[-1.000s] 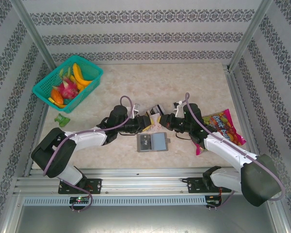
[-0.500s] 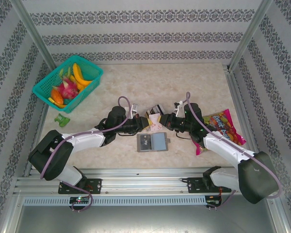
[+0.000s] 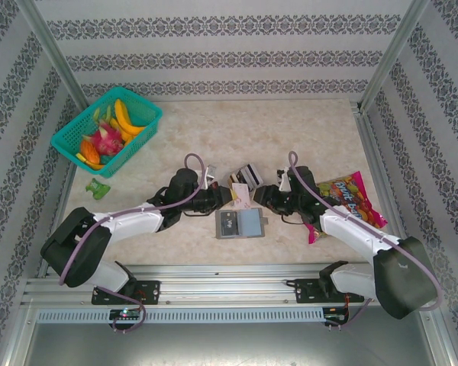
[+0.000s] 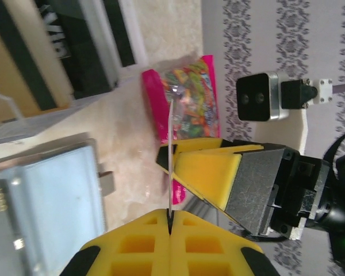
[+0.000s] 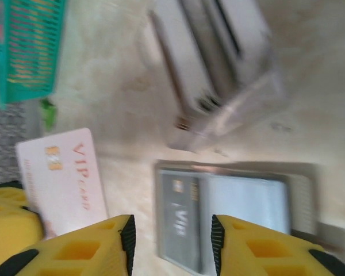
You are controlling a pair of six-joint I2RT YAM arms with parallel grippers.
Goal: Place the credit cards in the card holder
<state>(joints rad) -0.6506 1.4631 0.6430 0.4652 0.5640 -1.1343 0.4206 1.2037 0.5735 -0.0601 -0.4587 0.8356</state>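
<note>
**Left gripper pinches a pale pink card, and the right gripper's jaws are parted, clear of it.**

The left gripper [image 4: 170, 217] is clamped tight on the pale pink card [image 5: 63, 175], which juts out ahead of its fingertips. From the left wrist the card shows only as a thin edge. From the right wrist its face shows reddish "VIP card" lettering and a small gold chip mark. The right gripper [image 5: 169, 230] faces the left one tip to tip. Its fingers are moderately apart with nothing between them, and the card is just off to one side of them. The card holder [image 3: 240, 223] lies flat and open on the table, just below both fingertips on the side nearer the arm bases. One half is dark grey with "VIP" lettering, the other pale blue-grey. More credit cards [image 3: 249, 174], pale with black stripes, stand in a clear tray [image 4: 23, 123] just beyond the grippers. A candy bag [image 3: 349, 198] lies beside the right arm.
</note>
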